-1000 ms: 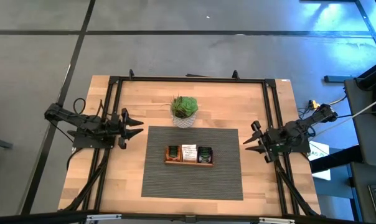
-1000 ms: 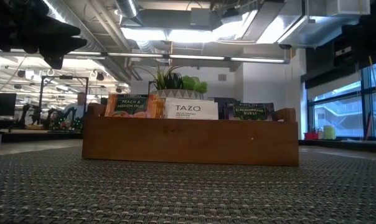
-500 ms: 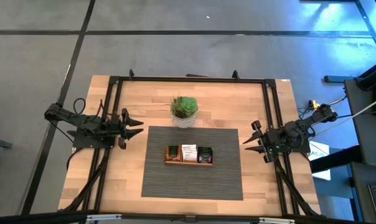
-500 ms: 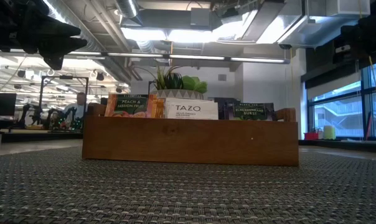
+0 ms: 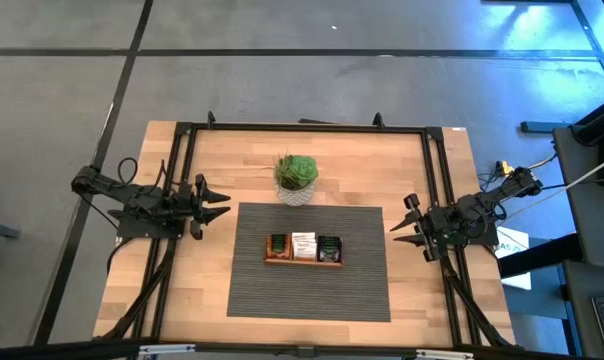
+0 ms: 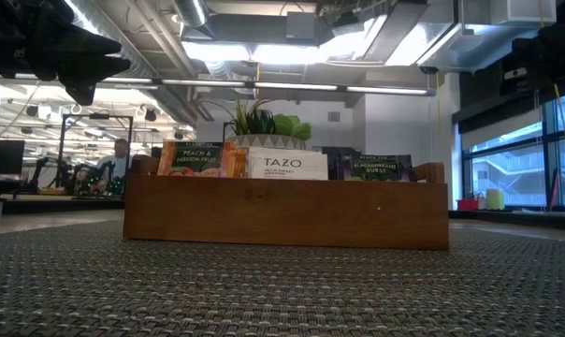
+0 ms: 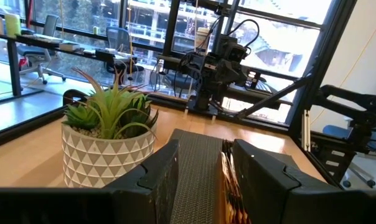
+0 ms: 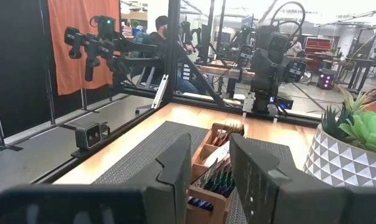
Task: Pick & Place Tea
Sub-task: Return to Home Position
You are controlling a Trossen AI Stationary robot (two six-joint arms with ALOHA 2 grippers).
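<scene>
High view: even, diffuse overhead light; the table (image 5: 232, 170) carries only faint, soft shadows. Low view: ceiling lights (image 6: 254, 51) glare hard; the front of the wooden tray (image 6: 282, 211) sits in shade, the tea sachets (image 6: 287, 164) above its rim lit. Left wrist view: windows (image 7: 144, 25) backlight the plant (image 7: 110, 112).

very little is different. in the low view the dark bulk of the right arm (image 6: 547, 58) fills more of the upper right corner than it did a second ago, and small pale marks show on it that were not seen then; by half a second ago it had already reached its present place. far back in the room, on the left, a person (image 6: 121, 153) seems to have shifted slightly, though the figure is too small to be sure.
</scene>
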